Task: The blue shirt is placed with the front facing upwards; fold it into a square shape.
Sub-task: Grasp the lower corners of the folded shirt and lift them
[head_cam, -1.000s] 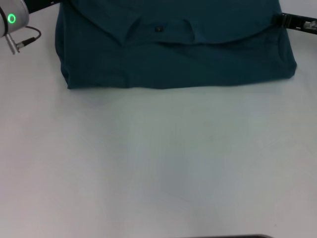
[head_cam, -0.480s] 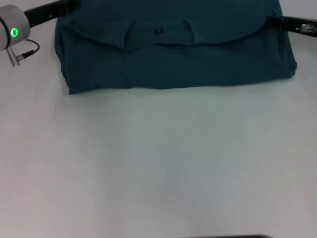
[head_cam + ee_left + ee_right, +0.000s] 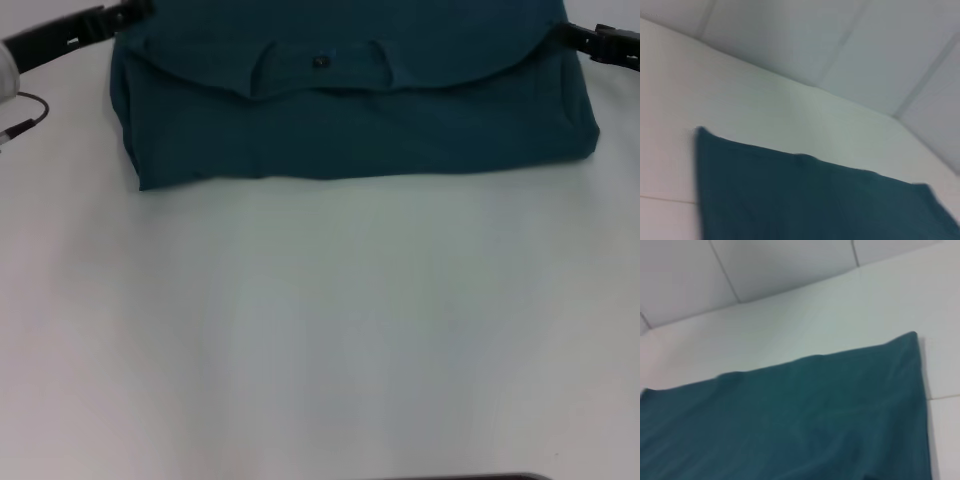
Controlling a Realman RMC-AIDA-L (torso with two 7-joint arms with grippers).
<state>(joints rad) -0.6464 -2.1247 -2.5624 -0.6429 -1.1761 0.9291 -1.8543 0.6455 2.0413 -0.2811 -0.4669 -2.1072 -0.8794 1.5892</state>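
A bare white tabletop [image 3: 320,340] fills the foreground, and beyond it the large dark teal-blue cotton shirt [image 3: 350,110] lies folded into a wide band at the far edge, its round collar and small black neck label facing up. The left gripper [image 3: 125,14] sits at the band's left side and the right gripper [image 3: 572,36] at its right side. Whether either gripper's fingers are apart or together cannot be told.
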